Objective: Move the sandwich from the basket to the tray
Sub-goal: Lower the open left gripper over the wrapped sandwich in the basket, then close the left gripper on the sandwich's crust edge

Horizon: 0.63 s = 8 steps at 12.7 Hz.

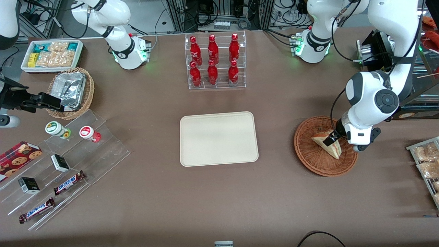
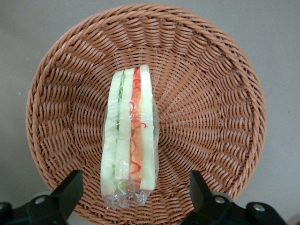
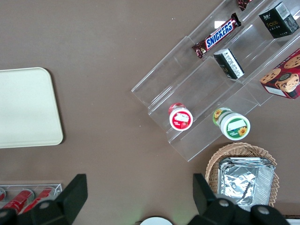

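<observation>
The sandwich (image 1: 328, 143) (image 2: 130, 136), a plastic-wrapped wedge of pale bread with orange-red and green layers, lies in the round reddish-brown wicker basket (image 1: 310, 154) (image 2: 211, 108) toward the working arm's end of the table. My left gripper (image 1: 334, 137) (image 2: 133, 190) hangs just above it, open, one finger on each side of the wedge's wide end with gaps on both sides. The beige tray (image 1: 218, 139) (image 3: 26, 110) lies flat at the table's middle with nothing on it.
A clear rack of red bottles (image 1: 214, 61) stands farther from the front camera than the tray. Toward the parked arm's end are a lighter wicker basket with a foil container (image 1: 70, 89), a white snack bin (image 1: 51, 55) and acrylic steps with snacks (image 1: 65, 164). Packets on a rack (image 1: 427, 164) lie beside the basket.
</observation>
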### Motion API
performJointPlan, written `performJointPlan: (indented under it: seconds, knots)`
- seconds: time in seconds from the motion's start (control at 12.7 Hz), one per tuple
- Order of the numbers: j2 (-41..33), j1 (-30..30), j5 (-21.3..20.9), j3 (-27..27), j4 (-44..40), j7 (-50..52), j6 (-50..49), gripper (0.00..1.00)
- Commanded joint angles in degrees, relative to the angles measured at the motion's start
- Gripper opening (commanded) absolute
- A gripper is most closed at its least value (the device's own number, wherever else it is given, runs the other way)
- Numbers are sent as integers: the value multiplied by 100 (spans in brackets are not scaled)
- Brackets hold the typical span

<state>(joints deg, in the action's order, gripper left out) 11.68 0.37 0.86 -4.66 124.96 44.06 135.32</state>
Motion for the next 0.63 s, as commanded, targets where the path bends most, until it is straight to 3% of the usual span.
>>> performJointPlan:
  seconds: [0.0,0.47,0.55]
  knots:
    - [62,16,20,1,55,94,161,100]
    - [458,42,28,9,81,94,530,100]
    - [484,42,29,9,81,94,574,94]
